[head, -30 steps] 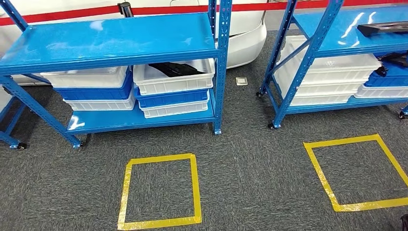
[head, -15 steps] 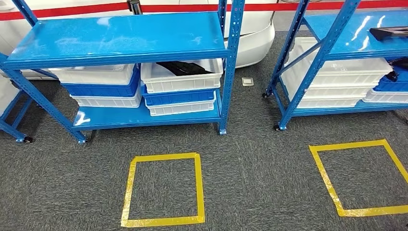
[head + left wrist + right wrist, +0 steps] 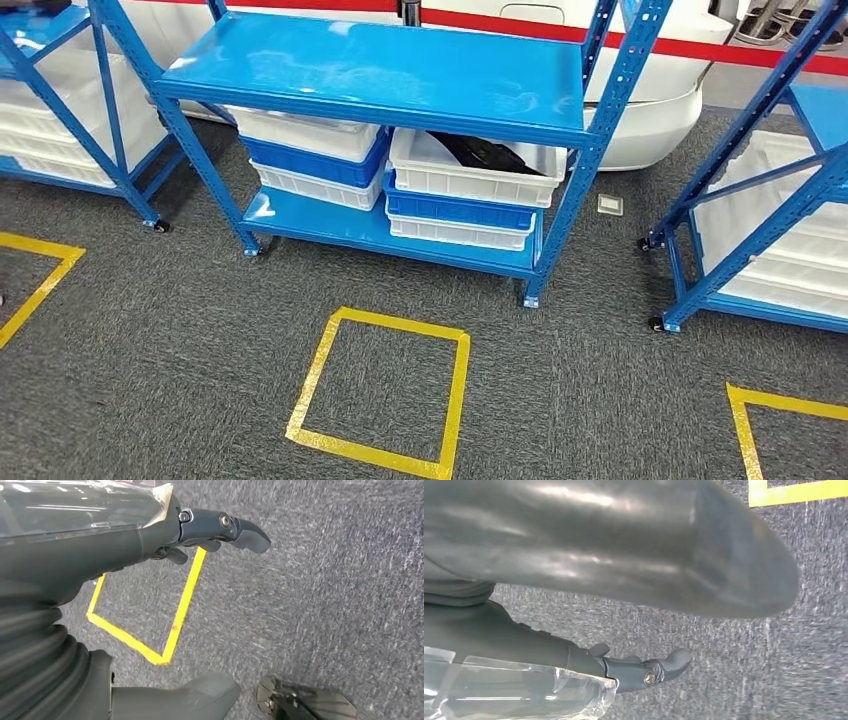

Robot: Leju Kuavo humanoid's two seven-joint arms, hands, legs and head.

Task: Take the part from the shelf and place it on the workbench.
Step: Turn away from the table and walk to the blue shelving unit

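Observation:
A black part (image 3: 485,152) lies in the upper white bin (image 3: 470,175) on the lower level of the middle blue shelf (image 3: 400,70), under the bare top board. My left hand (image 3: 150,535) hangs over grey carpet beside a yellow tape line (image 3: 182,605); its dark fingers (image 3: 235,527) and thick thumb (image 3: 200,695) are apart and hold nothing. My right hand (image 3: 574,565) also hangs above the carpet, fingers (image 3: 649,672) and thumb apart around nothing.
Stacked white and blue bins (image 3: 315,155) fill the shelf's lower left. More blue shelves stand at far left (image 3: 60,110) and right (image 3: 770,220). Yellow tape squares (image 3: 380,390) mark the carpet. A white car body (image 3: 650,90) stands behind.
The camera has turned to the left: the middle shelf sits further right in the picture, a left shelf has come into view, and the right shelf has slid mostly out.

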